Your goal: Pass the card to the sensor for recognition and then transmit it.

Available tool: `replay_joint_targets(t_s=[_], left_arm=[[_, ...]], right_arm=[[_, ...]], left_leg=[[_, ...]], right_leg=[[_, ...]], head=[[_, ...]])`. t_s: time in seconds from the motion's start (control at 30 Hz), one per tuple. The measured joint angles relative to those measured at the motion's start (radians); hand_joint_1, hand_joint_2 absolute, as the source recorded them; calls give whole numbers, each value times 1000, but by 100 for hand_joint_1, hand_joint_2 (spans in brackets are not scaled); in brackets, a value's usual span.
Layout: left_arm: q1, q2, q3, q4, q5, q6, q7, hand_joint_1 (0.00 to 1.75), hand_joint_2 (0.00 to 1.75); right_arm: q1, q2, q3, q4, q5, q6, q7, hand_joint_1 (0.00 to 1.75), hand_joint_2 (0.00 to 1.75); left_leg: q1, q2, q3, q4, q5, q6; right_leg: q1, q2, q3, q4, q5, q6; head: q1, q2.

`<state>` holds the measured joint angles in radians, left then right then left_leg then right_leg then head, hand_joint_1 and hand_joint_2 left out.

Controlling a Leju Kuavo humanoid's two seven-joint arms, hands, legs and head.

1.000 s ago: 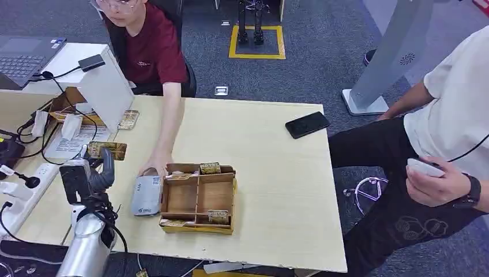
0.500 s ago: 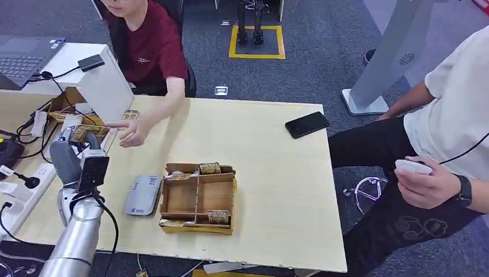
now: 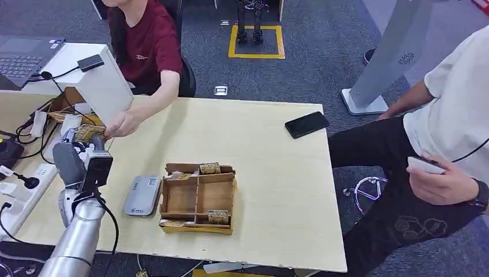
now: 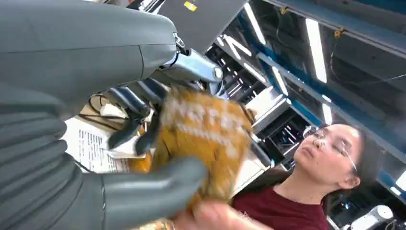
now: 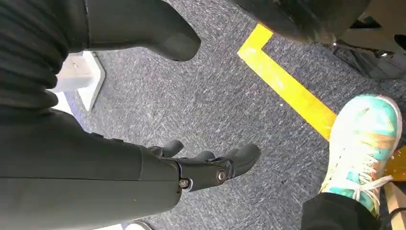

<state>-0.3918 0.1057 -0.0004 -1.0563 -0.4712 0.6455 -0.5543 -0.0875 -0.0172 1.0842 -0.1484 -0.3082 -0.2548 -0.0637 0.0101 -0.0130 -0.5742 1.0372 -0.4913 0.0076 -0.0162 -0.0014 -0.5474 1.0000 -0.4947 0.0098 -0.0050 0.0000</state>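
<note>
Left hand: the grey many-fingered left hand (image 3: 78, 151) is gripping one thin golden-brown card with pale lettering (image 3: 88, 132), thumb (image 4: 158, 182) under it and darker fingers (image 4: 129, 120) behind it, raised over the left end of the table.
Card place: it is sitting at the top of the left hand, and the hand of the person in the dark red shirt (image 3: 120, 124) is touching its far edge.
Card look: in the left wrist view it is showing as an orange-gold rectangle (image 4: 203, 139) with blurred white letters; the wording is too smeared to read.
Right hand: the dark right hand (image 5: 210, 165) is hanging over grey carpet with nothing in it, its fingers lying close together and slightly curled.
Sensor: one flat grey rounded card reader (image 3: 142, 195) is lying on the pale wooden table (image 3: 277, 190), just beside the tray.
Tray: one brown wooden box with four compartments (image 3: 198, 197) is standing near the table's front edge, small gold cards along its rims.
Phones: one black phone (image 3: 307, 124) is lying near the far right corner.
People: two, one in dark red behind the table, one in a white shirt (image 3: 455, 98) at the right.
</note>
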Motion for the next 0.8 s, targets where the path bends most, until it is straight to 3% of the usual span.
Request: replay_joint_targets(t_s=[0.1,0.17,0.23,0.33,0.47,0.6,0.7,0.8], left_arm=[[0,-4,0,2,61,-90,62,0,175],[0,-6,-4,1,83,-141,71,0,175],[15,-2,-13,-21,109,-212,65,0,175],[41,2,-29,-66,122,-257,55,0,175],[93,21,-57,-160,152,-363,21,0,175],[150,37,-97,-270,138,-398,-1,0,175],[191,55,-145,-355,90,-435,-49,0,175],[230,70,-215,-451,-2,-419,-73,0,175]], right_arm=[[1,0,0,0,-11,-8,-2,0,175],[3,0,0,0,-17,-12,-6,0,175],[5,0,0,0,-21,-16,-6,0,175],[10,0,0,0,-27,-18,-7,0,175],[15,-1,0,0,-35,-17,-8,0,175],[18,-2,-1,1,-39,-16,-9,0,175],[20,-4,-1,1,-42,-18,-14,0,175],[19,-6,-1,2,-45,-19,-24,0,175]], left_leg=[[0,0,0,0,0,0],[0,0,0,0,0,0],[0,0,0,0,0,0],[0,0,0,0,0,0],[0,0,-1,0,0,0],[0,0,-1,0,0,0],[0,1,-1,0,0,0],[0,0,-1,0,0,0]], right_leg=[[0,0,0,0,0,0],[0,0,0,0,0,0],[0,0,0,0,0,0],[0,0,0,0,0,0],[0,1,-1,0,0,0],[0,0,-1,0,0,0],[0,0,-1,0,0,0],[0,0,-1,0,0,0]], head=[[0,0],[0,0],[0,0],[0,0],[0,0],[0,0],[0,0],[0,0]])
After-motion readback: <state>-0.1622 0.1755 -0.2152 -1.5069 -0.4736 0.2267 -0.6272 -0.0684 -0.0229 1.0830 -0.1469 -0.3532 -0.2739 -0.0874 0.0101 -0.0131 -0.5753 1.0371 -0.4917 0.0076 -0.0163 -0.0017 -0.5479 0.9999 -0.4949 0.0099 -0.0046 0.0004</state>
